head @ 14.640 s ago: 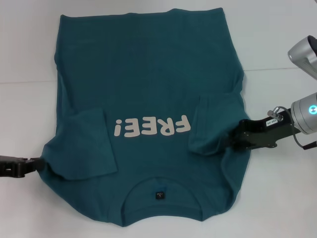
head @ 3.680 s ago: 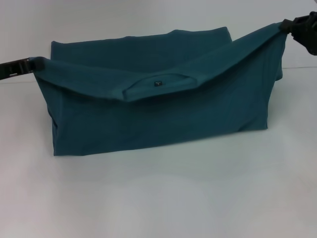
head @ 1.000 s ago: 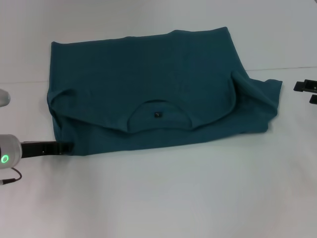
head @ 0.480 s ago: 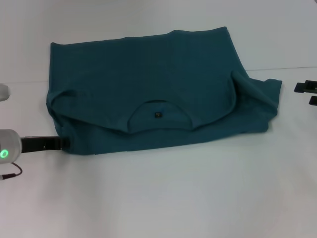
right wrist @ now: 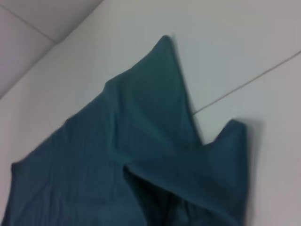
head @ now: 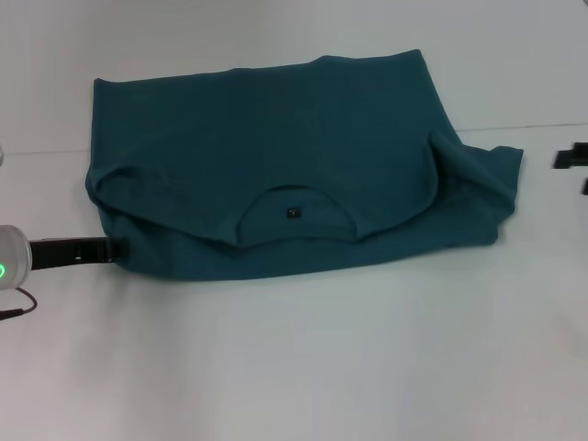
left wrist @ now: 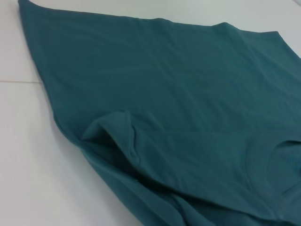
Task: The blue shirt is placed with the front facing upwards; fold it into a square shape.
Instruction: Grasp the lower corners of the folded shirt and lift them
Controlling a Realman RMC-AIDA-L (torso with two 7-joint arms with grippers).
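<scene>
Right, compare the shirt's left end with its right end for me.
On the blue shirt, the left end sits fairly squared, with the left gripper at its near corner. The right end flares out into a loose pointed flap, with the right gripper well clear of it. Both ends are bunched in raised folds on the table.

Blue shirt (head: 276, 138): soft knit cloth, matt teal, lightly creased, with a ribbed neck band and a small dark woven label (head: 292, 213). Counter (head: 322, 358): smooth white surface with a faint sheen. Left end effector (head: 108, 248): matt black, hard-looking finish, on a glossy silver-grey wrist housing (head: 11, 259).
</scene>
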